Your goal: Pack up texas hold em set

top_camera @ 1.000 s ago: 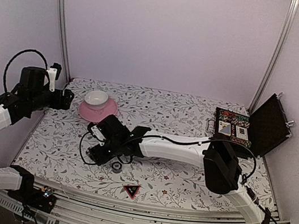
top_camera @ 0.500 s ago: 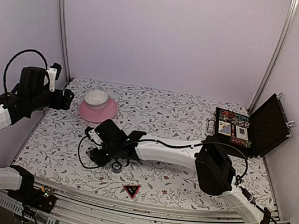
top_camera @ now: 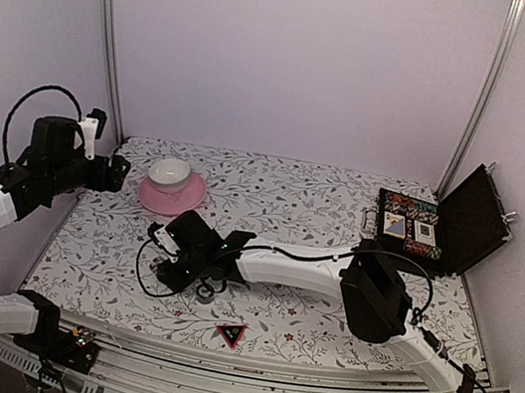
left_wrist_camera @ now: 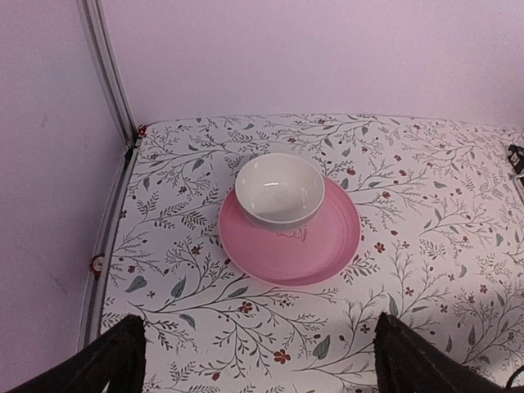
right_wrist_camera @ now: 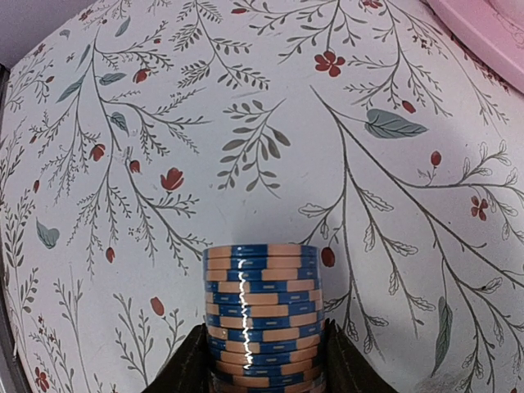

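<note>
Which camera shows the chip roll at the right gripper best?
Right wrist: the chip roll fills the lower frame, blue-and-tan stripes sharp, a finger against each side. From the top external view the right gripper hides nearly all of it. The left wrist view misses it.

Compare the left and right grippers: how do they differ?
The left gripper is wide open and empty; the right gripper is closed on a blue-and-tan chip stack. The left one hangs above the table facing the pink saucer; the right one is down at the table. Both have dark fingers.
</note>
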Available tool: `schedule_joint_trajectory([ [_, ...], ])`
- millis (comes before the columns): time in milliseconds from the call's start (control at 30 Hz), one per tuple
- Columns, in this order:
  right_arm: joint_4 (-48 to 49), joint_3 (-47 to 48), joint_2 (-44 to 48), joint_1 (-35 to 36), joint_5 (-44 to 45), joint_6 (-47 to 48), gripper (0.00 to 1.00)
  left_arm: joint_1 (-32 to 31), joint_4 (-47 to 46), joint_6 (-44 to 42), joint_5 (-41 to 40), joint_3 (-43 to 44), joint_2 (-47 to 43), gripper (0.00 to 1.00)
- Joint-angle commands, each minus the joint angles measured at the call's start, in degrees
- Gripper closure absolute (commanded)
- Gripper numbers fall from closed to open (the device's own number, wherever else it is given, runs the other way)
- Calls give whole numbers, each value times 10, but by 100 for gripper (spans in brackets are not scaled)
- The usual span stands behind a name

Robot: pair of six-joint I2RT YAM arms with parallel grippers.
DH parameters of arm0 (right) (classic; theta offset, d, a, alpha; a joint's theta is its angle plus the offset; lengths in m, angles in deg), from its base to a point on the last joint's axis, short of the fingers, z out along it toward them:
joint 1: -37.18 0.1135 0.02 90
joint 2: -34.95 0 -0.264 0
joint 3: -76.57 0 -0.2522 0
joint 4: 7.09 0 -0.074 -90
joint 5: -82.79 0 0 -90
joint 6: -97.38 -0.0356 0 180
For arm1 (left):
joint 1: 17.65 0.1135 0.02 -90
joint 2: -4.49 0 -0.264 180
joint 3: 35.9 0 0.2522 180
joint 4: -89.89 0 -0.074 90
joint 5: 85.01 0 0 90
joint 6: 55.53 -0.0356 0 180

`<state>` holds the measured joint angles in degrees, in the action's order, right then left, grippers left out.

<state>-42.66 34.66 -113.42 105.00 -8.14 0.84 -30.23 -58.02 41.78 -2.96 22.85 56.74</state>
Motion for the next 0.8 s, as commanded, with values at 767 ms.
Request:
schedule_joint_trajectory([
  [767, 182, -447, 499, -26, -46, 24, 98, -88, -86, 244, 397, -19, -35, 10],
])
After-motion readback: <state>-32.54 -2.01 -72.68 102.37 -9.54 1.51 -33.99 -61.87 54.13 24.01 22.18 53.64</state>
